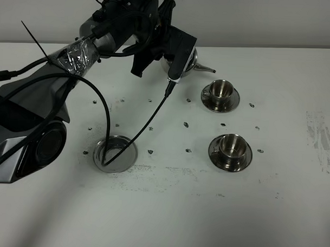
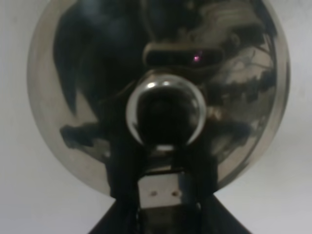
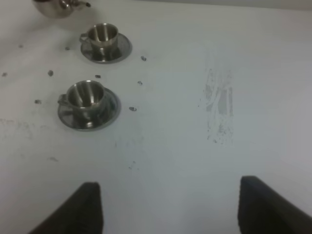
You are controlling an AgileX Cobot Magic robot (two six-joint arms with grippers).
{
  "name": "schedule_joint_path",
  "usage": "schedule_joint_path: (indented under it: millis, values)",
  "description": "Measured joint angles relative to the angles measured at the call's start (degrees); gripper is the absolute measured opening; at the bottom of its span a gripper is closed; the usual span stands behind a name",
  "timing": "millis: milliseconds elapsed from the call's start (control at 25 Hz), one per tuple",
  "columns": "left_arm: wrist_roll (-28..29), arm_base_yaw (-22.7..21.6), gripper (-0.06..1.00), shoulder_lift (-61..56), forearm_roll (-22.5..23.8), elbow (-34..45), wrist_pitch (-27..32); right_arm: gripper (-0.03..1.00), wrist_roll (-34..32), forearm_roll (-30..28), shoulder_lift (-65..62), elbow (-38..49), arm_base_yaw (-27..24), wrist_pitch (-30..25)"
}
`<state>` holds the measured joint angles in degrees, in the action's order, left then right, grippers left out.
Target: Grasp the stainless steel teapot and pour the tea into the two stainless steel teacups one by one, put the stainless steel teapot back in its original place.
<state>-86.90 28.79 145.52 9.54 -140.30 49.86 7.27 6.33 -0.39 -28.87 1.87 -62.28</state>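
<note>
My left gripper (image 1: 168, 61) reaches to the back of the table and is shut on the stainless steel teapot (image 1: 191, 60), whose thin spout points right toward the far teacup (image 1: 221, 91). The arm hides most of the pot. In the left wrist view the teapot's domed lid (image 2: 73, 97) and knob fill the frame, with the left gripper (image 2: 163, 170) shut at the handle side. The near teacup (image 1: 231, 148) stands on its saucer in front of the far one. The empty saucer (image 1: 129, 152), the original place, lies front left. My right gripper (image 3: 178, 207) is open over bare table, short of the teacups (image 3: 87, 97) (image 3: 101, 35).
A black cable (image 1: 149, 120) hangs from the left wrist and trails onto the empty saucer. Small marks dot the white table (image 1: 167, 210) around the cups. A scuffed patch (image 1: 319, 137) lies at the right edge.
</note>
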Motion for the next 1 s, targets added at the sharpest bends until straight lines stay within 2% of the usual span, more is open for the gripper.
schedule_joint_path:
  millis: [1000]
  values:
    - [-5.67,1.20,0.20,0.00,0.35,0.00,-3.26,0.59,-0.02,0.00,0.00,0.00,0.00,0.00]
